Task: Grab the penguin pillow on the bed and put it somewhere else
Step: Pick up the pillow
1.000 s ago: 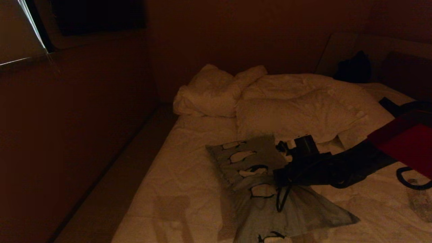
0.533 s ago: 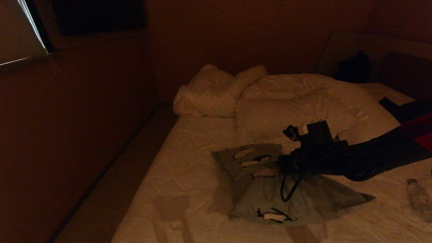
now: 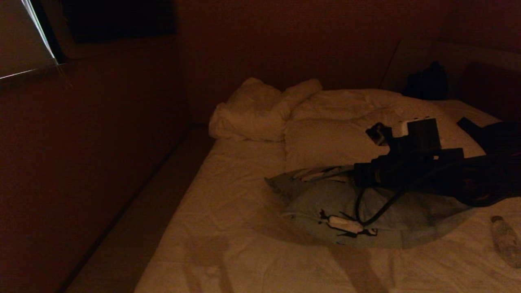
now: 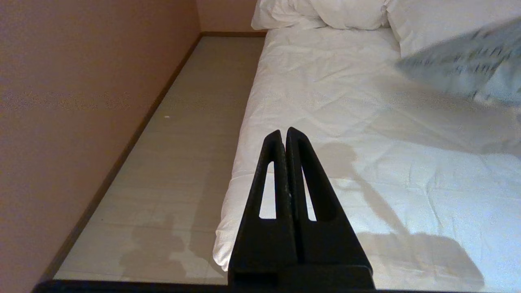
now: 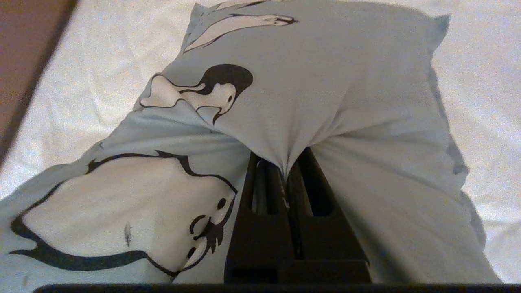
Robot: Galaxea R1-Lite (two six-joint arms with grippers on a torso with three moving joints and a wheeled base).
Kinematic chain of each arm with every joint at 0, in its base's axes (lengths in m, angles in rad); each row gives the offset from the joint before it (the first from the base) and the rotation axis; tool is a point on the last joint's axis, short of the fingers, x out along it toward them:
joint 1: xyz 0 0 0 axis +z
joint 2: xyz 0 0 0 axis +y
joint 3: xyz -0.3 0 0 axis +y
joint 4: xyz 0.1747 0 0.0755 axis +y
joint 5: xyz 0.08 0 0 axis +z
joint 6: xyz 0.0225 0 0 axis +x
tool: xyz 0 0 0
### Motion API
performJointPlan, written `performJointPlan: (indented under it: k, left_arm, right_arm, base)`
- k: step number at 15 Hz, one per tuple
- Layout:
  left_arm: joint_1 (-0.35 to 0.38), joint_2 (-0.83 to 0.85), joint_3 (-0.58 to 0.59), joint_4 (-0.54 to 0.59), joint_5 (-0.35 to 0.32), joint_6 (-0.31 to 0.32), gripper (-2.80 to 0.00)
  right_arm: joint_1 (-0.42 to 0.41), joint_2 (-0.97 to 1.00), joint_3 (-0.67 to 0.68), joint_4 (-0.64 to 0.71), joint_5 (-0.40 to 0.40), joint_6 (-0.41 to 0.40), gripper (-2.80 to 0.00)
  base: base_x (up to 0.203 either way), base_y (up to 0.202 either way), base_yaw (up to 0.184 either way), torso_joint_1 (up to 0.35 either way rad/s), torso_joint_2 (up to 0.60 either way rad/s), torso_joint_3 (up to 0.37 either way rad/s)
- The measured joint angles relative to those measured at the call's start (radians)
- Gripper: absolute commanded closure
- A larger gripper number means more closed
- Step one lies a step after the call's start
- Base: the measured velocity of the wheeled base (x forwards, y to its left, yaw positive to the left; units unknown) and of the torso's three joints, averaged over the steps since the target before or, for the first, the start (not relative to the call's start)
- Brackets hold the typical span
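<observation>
My left gripper (image 4: pixel 285 134) sits nearest, its fingers pressed together on nothing, hanging over the near corner of the bed (image 4: pixel 366 134) beside the strip of floor (image 4: pixel 195 122) that runs along the wall (image 4: pixel 81 81). Past it, my right gripper (image 5: pixel 285 173) has its fingers pinched tight on a fold of the pillow (image 5: pixel 317 81), the cloth bunched and pulled taut from the pinch point. In the head view the right arm reaches in from the right side, roughly level, with the pillow (image 3: pixel 346 203) hanging from the gripper (image 3: pixel 358 176) above the sheet; whether its lowest edge touches the bedding I cannot tell. Several penguin prints show on its upper side. A clear bottle (image 3: pixel 504 240) lies on the bed (image 3: pixel 228 211) at the right edge. Farther back lie a white cushion (image 3: pixel 333 142) and a rumpled duvet (image 3: pixel 256 110). A dark bundle (image 3: pixel 427 81) sits against the headboard (image 3: pixel 456 57).
</observation>
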Motion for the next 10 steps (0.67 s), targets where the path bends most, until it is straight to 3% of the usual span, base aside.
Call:
performJointPlan:
  k: [10]
  left_arm:
    - [0.0,0.0,0.0,0.0,0.0,0.0,0.0]
  right_arm:
    - [-0.094,-0.173,-0.006,-0.005,-0.001,-0.009,0.0]
  base:
    - [0.0,0.0,0.0,0.0,0.0,0.0]
